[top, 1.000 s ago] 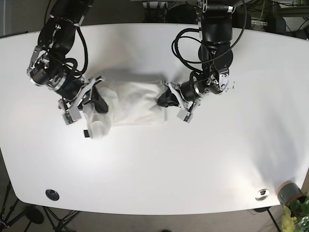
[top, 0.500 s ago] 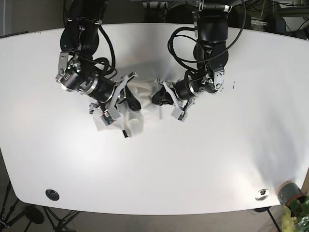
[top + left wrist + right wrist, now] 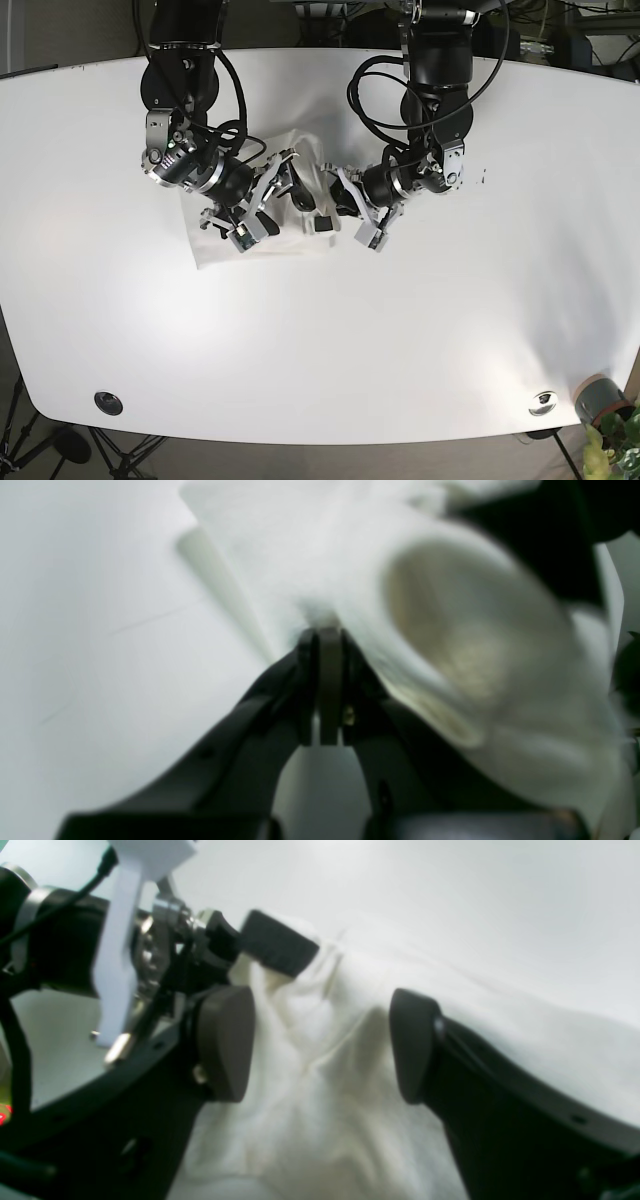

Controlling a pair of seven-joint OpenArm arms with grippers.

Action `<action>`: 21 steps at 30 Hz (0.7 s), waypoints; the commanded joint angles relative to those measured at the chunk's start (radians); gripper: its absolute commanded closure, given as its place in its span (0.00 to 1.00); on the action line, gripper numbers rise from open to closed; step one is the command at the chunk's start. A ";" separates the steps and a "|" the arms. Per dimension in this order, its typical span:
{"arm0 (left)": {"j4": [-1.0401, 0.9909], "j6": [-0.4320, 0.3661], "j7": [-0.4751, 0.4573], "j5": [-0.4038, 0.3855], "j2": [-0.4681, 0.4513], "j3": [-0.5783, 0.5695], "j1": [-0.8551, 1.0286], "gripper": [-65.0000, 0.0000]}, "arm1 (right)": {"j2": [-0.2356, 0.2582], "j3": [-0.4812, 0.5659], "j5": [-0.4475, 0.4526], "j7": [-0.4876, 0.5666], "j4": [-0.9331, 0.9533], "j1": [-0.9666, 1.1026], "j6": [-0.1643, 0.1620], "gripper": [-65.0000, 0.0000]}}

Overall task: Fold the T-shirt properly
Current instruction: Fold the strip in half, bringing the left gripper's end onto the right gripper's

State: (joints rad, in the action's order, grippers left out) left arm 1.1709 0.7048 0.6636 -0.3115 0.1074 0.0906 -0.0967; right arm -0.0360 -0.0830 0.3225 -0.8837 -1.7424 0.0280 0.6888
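Observation:
The white T-shirt (image 3: 290, 240) lies bunched and partly folded on the white table (image 3: 480, 300), between the two arms. My left gripper (image 3: 320, 630) is shut on a fold of the shirt's edge (image 3: 350, 565); in the base view it (image 3: 338, 206) sits at the shirt's right side. My right gripper (image 3: 320, 1045) is open, its pads (image 3: 225, 1040) wide apart over rumpled shirt cloth (image 3: 320, 1100). In the base view it (image 3: 288, 190) is over the shirt's middle, close to the left gripper. The left gripper's finger (image 3: 277, 942) shows in the right wrist view, on the cloth.
A black round fitting (image 3: 108, 402) and a silver one (image 3: 543, 402) sit near the table's front edge. A grey cup (image 3: 598, 396) and a plant (image 3: 620, 445) stand off the front right corner. Cables (image 3: 375, 90) hang by the left arm.
My right arm has swept rightwards across the table, carrying the shirt's left part over toward the left gripper. The shirt is now narrower and bunched. The left gripper has barely moved.

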 commanded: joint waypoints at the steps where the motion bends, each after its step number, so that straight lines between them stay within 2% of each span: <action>1: 0.004 -0.007 0.040 0.035 -0.001 -0.004 -0.004 1.00 | 0.002 0.001 0.028 0.045 -0.009 -0.017 0.006 0.37; 15: 0.051 -0.007 0.045 0.030 -0.004 -0.001 -0.007 1.00 | 0.009 0.005 0.023 0.048 -0.100 0.006 0.009 0.36; 17: 0.088 -0.007 0.045 0.030 -0.004 0.001 -0.002 1.00 | 0.023 0.012 0.023 0.047 -0.095 -0.013 0.007 0.36; 21: 0.174 -0.007 0.045 0.030 -0.005 0.001 -0.001 1.00 | 0.049 0.061 0.022 0.047 -0.041 -0.064 0.006 0.24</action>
State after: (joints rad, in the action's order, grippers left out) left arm 1.2968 0.6964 0.7223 -0.2649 0.1017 0.0906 -0.0746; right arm 0.0101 -0.0307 0.3237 -0.8635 -1.7927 -0.0059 0.6899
